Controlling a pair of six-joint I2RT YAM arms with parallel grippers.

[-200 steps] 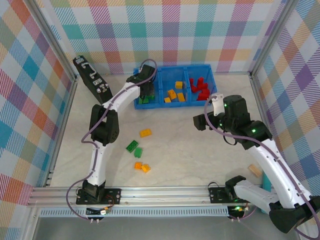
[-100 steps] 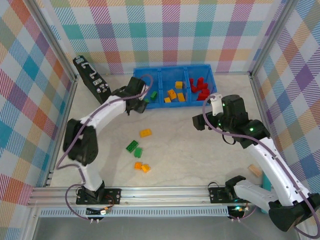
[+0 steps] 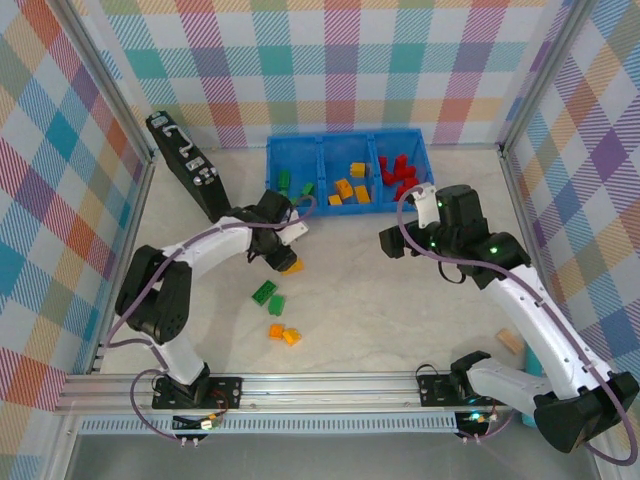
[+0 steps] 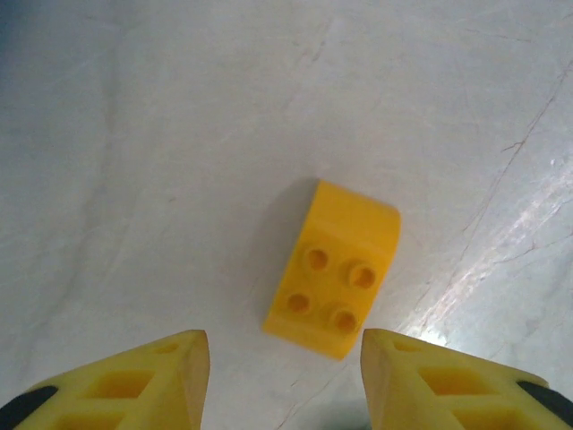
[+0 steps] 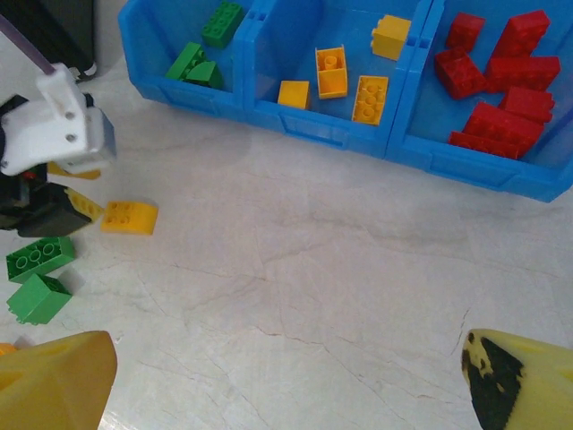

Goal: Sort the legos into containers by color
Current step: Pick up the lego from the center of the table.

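The left tool [image 4: 285, 376] hangs just above the table [image 4: 134, 134] with its yellow fingers [image 4: 170, 376] spread and nothing between them. It is aimed at a yellow lego [image 4: 333, 269] that lies with four studs showing, just ahead of the tips. That stance suits a descent to straddle the brick, which by colour belongs in the middle compartment of the blue bin [image 5: 313, 133] at the far side. There the sorting reads clearly: green bricks [image 5: 192, 61] in the left compartment, yellow bricks [image 5: 331, 72] in the middle, red bricks [image 5: 501, 81] in the right. Near the left tool two green legos [image 3: 265, 292] lie loose on the table, and nearer again two orange legos [image 3: 276, 330], so I judge the job well past half. The right tool [image 5: 286, 358] hovers to the right over bare table, fingers spread wide and holding nothing, probably to stay clear. A black case [image 3: 185, 165] lies at far left and a wooden block [image 3: 510, 340] at near right. No brand, label or writing is legible anywhere.
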